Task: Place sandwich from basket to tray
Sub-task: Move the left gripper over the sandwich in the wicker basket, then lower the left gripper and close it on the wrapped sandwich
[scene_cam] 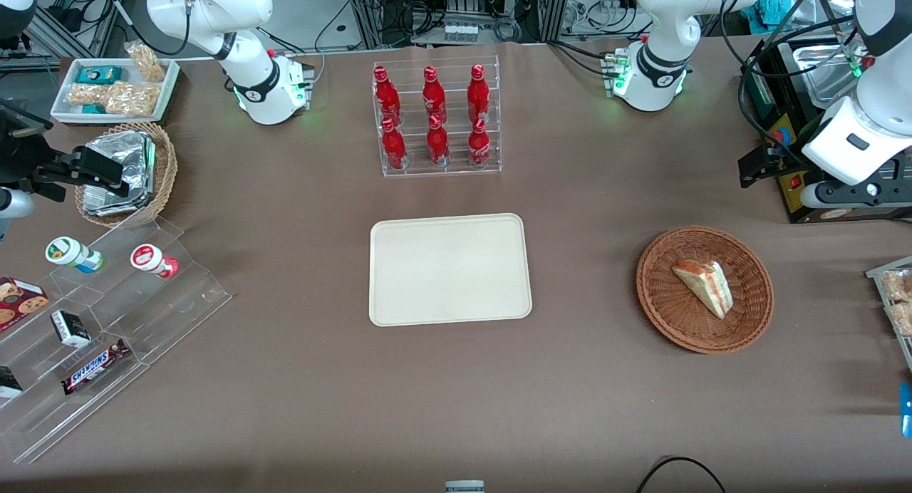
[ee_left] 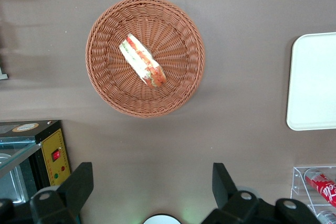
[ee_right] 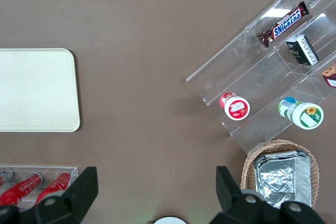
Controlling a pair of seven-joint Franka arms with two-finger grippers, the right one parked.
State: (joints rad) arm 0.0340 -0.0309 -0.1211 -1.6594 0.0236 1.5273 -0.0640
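The working arm is drawn up high at its own end of the bench (scene_cam: 570, 215), its wrist camera looking straight down. The hand (ee_left: 152, 184) hangs above bare brown cloth, its two black fingers (ee_left: 79, 182) spread wide with nothing between them.

The sandwich (scene_cam: 705, 286) lies in the basket (scene_cam: 748, 329), roughly at the middle of the woven floor and not touching the rim. In the front view the basket sits nearer to the camera than the hand, and the hand is well above and apart from it; in the wrist view the sandwich (ee_left: 143, 60) shows clear of both fingertips, with a stretch of open bench between the basket's rim (ee_left: 152, 111) and the hand.

The wedge lies flat on its side, its striped red-and-green cut edge showing. Its long axis runs diagonally across the basket.

The tray (scene_cam: 449, 268) lies flat at the middle of the bench, well apart from the basket, with a rack of red bottles (scene_cam: 434, 115) farther from the front camera.
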